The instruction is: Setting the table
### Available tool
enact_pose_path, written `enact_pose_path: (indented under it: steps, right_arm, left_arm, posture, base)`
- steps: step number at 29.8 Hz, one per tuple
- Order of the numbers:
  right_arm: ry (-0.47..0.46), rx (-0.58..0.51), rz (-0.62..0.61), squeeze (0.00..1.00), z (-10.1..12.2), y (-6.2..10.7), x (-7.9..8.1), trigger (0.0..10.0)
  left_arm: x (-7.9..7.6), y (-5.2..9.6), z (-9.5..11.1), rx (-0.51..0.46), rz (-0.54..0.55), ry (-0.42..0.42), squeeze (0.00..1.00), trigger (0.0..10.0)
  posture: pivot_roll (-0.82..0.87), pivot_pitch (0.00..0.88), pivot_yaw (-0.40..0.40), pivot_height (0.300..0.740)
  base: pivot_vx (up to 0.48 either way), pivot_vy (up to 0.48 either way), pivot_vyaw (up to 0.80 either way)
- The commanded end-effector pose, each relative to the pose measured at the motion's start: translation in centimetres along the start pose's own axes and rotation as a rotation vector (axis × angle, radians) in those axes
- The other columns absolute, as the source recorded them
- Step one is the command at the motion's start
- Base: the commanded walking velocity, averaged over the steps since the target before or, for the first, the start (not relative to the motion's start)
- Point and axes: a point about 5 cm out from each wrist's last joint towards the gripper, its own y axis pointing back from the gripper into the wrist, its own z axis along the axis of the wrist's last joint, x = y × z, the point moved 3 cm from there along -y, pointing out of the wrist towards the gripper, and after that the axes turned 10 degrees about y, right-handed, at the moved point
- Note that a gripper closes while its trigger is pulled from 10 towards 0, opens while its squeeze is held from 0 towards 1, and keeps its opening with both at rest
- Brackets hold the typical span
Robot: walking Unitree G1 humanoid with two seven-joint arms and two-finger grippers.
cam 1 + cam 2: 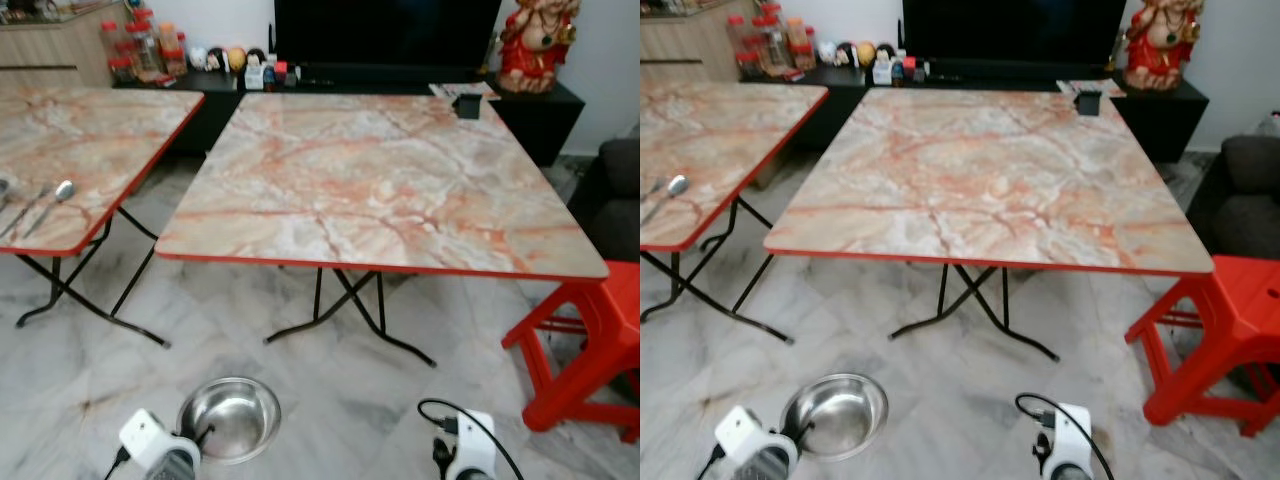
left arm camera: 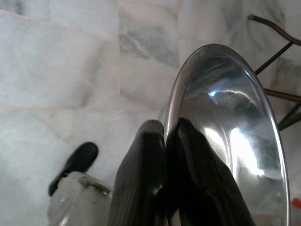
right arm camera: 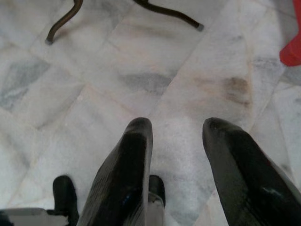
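Head cam (both eyes, same scene): big marble-look table (image 1: 385, 180) w/ red edge stands straight ahead on black folding legs. Its top is bare apart from a small dark holder (image 1: 467, 104) at the far right corner; can't tell what's in it. A 2nd table (image 1: 80, 150) of the same kind is off to the left, w/ a spoon (image 1: 55, 200) and another utensil near its front edge. Behind both: low black cabinet (image 1: 530, 110) w/ a TV (image 1: 385, 30), red-lidded jars (image 1: 140, 45) (contents unclear), small bits and a red/gold statue (image 1: 540, 40). Red plastic stool (image 1: 590, 350) on the right, dark sofa corner (image 1: 615, 195) behind it. Floor is grey-white marble tile.

Steel bowl (image 1: 229, 418) is low, in front of the big table, well short of it, out over the floor; inside looks empty, just reflections. Left arm's white wrist sits touching its near-left rim. Right arm's wrist is low on the right, nothing in it.

L wrist cam: left gripper (image 2: 170, 141) is pinched narrow on the bowl's rim, one finger outside, one inside the bowl wall. Bowl is tilted, shiny inside, no contents. Table legs and floor tile behind.

R wrist cam: right gripper (image 3: 176, 141) is spread wide, holding nothing, over bare tile; table feet beyond it, red stool edge at the corner.
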Motion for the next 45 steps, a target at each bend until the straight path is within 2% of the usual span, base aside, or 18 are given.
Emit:
enact_pose_path:
  steps: [1, 8, 16, 22, 35, 40, 41, 45]
  right_arm:
    - [-0.006, -0.001, -0.016, 0.0, 0.0, 0.0, -0.6, 10.0]
    - [-0.003, -0.006, -0.018, 0.0, 0.1, 0.0, -0.7, 10.0]
    - [-0.024, -0.001, -0.028, 0.0, -0.1, 0.1, -0.8, 10.0]
    - [-0.021, -0.003, -0.03, 0.0, 0.0, 0.0, -0.8, 10.0]
    - [-0.009, -0.008, -0.023, 0.0, 0.3, 0.0, -0.7, 10.0]
    - [-0.009, -0.006, -0.023, 0.0, 0.2, 0.0, -0.7, 10.0]
    - [-0.008, -0.005, -0.023, 0.0, 0.2, 0.0, -0.7, 10.0]
    - [-0.007, -0.004, -0.02, 0.0, 0.1, 0.0, -0.6, 10.0]
  left_arm:
    - [-0.4, 0.0, -0.2, -0.001, -0.008, 0.0, 0.0, 10.0]
    - [-0.1, 0.0, -0.1, -0.007, -0.008, 0.006, 0.0, 10.0]
    - [-0.2, 0.0, -0.1, -0.008, -0.012, 0.005, 0.0, 10.0]
    - [-0.4, 0.0, 0.0, -0.009, -0.018, 0.006, 0.0, 10.0]
    - [-0.3, 0.0, -0.1, -0.008, -0.014, 0.007, 0.0, 10.0]
    - [0.2, 0.1, 0.1, -0.034, 0.003, 0.027, 0.0, 10.0]
    - [0.9, 0.2, 0.5, -0.058, 0.025, 0.055, 0.0, 10.0]
    - [1.9, 0.3, 1.2, -0.095, 0.059, 0.105, 0.0, 10.0]
  posture:
    - [-0.04, 0.0, -0.001, 0.74]
    - [-0.04, 0.0, -0.001, 0.74]
    - [-0.04, 0.0, -0.001, 0.74]
    - [-0.04, 0.0, 0.002, 0.74]
    - [-0.04, 0.0, -0.003, 0.74]
    - [-0.04, 0.0, -0.001, 0.74]
    - [-0.03, 0.0, -0.001, 0.74]
    - [-0.02, 0.0, -0.007, 0.74]
  base:
    - [0.0, 0.0, 0.0]
    - [0.0, 0.0, 0.0]
    - [0.333, 0.0, 0.0]
    - [0.369, 0.0, -0.65]
    - [0.341, 0.0, 0.0]
    - [0.0, 0.0, 0.0]
    - [0.0, 0.0, 0.0]
    - [0.0, 0.0, 0.0]
